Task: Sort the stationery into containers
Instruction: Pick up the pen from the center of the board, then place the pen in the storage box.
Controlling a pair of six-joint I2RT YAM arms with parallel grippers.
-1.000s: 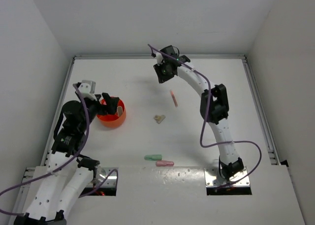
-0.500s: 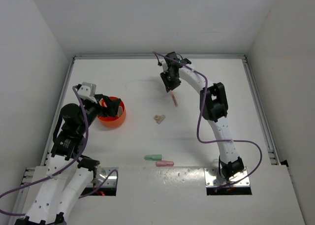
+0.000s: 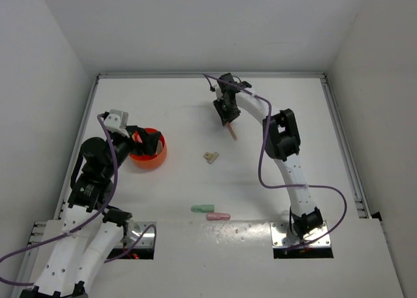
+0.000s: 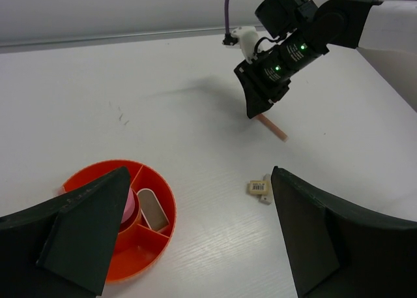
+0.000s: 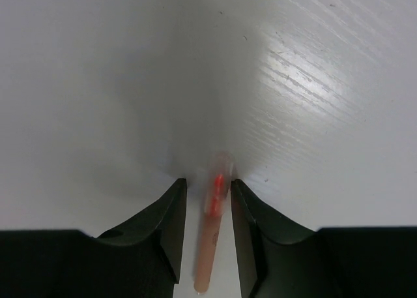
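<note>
You're hovering the right end effector low over the pink stick, jaws narrowed and straddling it. A sliver of table is showing beside the stick, so it's not clamping. The stick is lying flat, its long axis running along the fingers. One end is poking just past the fingertips and the other is reaching back toward the palm. From above it's pointing far-to-near.

Your left end effector is hanging wide open, gripping nothing, high over the orange tub. The beige blocks are lying between the two end effectors. The green bar and pink bar are lying at the near edge of the table, long axes running left-right.
</note>
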